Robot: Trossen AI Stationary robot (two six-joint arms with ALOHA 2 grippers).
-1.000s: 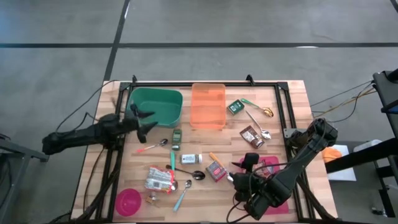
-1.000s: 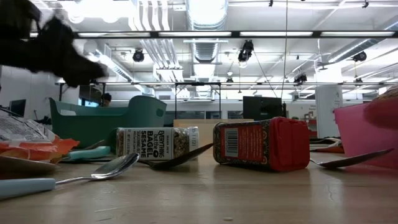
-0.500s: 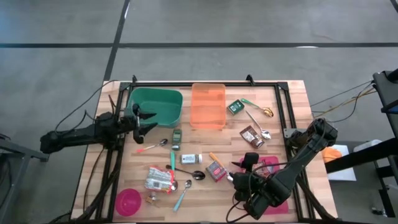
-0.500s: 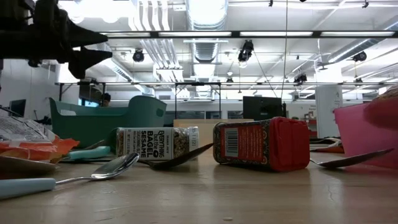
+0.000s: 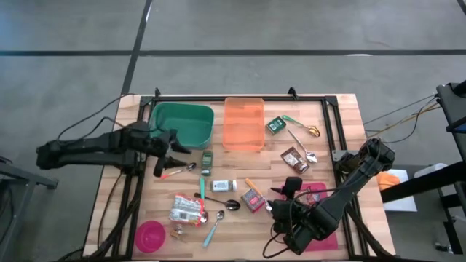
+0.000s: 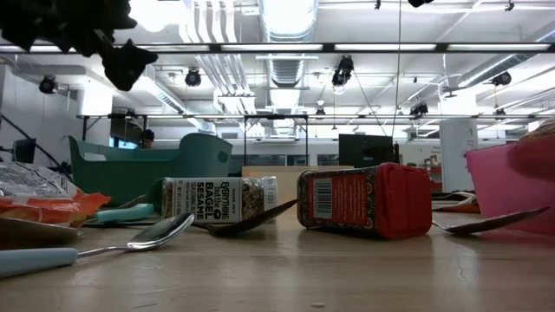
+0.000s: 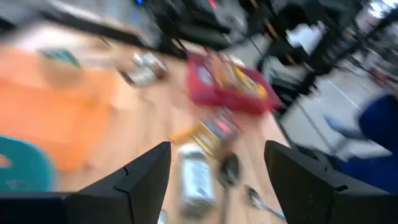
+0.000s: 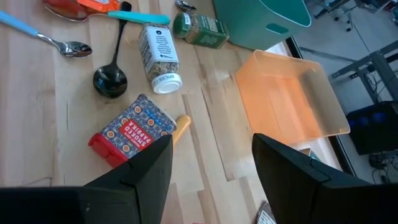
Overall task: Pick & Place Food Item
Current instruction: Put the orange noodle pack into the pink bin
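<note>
Food items lie across the wooden table: a red paprika tin (image 5: 253, 199) (image 8: 132, 132), a bagel-sesame jar (image 5: 224, 186) (image 8: 158, 56), a green spice jar (image 5: 207, 161), a crinkled snack packet (image 5: 187, 209) and a brown bar (image 5: 295, 159). My left gripper (image 5: 175, 148) (image 7: 217, 183) hangs open above the table beside the green bin (image 5: 182, 124), with nothing between its fingers. It shows dark at the top left of the low view (image 6: 113, 48). My right gripper (image 5: 277, 202) (image 8: 211, 186) is open above the table's near right part, close to the paprika tin, and also holds nothing.
An orange tray (image 5: 244, 124) stands beside the green bin at the back. A pink bin stands under the right arm. A pink bowl (image 5: 151, 235) sits at the near left. Several spoons (image 5: 218, 218) lie among the items. A green box (image 5: 275, 125) rests at the far right.
My left gripper has risen above the table and swung toward the near side, turning at the wrist as it went. Its fingers stay equally far apart. Nothing on the table has moved.
</note>
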